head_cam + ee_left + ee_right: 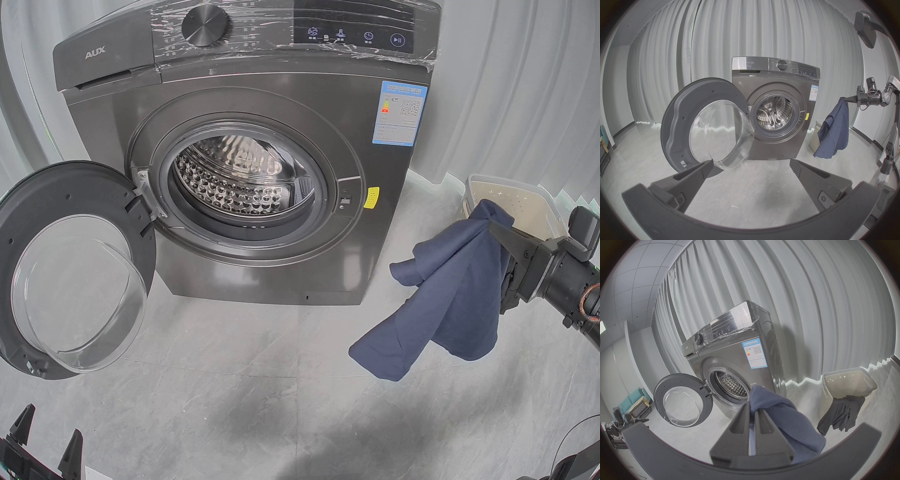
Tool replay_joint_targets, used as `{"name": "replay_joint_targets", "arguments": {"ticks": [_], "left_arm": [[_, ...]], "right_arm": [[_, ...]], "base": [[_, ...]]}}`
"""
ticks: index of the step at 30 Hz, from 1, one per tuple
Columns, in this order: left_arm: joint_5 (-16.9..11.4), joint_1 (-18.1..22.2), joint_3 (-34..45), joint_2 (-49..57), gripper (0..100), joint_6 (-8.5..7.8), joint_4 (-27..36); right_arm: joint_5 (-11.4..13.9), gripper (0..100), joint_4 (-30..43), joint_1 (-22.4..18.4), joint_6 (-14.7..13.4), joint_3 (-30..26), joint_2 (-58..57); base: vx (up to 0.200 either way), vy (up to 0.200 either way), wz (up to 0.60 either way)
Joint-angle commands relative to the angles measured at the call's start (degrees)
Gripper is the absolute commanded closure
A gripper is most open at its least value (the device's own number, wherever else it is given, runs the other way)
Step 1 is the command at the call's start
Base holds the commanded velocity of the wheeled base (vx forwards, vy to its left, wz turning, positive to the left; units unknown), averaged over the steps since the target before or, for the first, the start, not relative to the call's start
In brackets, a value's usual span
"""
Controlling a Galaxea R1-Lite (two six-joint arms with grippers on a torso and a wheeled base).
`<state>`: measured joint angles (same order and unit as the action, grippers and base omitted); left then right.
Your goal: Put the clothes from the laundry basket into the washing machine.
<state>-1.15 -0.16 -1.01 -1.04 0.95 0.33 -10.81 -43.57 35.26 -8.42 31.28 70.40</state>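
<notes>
The washer [262, 262] has a satin grey metal body, crinkled clear film [262, 37] over its top, and a mirror-bright perforated steel drum [237, 178]. Door [56, 187]: matt grey plastic ring, glossy clear bowl. The garment [456, 294] is soft matt navy cloth; the basket [537, 209] cream plastic.

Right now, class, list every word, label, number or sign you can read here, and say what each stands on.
"AUX": pale letters on the drawer front of the grey metal washing machine.
Blue-and-white rectangular sticker on its front: print too small to read.
Dark control panel: lit symbols, no readable words.
Small yellow tag beside the door opening: nothing legible.
</notes>
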Motion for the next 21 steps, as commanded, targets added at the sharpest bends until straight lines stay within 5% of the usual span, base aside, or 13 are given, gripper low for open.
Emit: {"name": "replay_joint_targets", "arguments": {"ticks": [1, 21], "left_arm": [[0.0, -0.02, 0.84, 1.04, 0, 0.02, -0.07], [0.0, -0.02, 0.84, 1.04, 0, 0.02, 0.02]], "right_arm": [[0.09, 100, -0.02, 0.08, -0.01, 0.01, 0.09], [0.18, 100, -0.02, 0.08, -0.01, 0.1, 0.18]], "base": [[0.0, 0.0, 0.0], [0.0, 0.0, 0.0]]}}
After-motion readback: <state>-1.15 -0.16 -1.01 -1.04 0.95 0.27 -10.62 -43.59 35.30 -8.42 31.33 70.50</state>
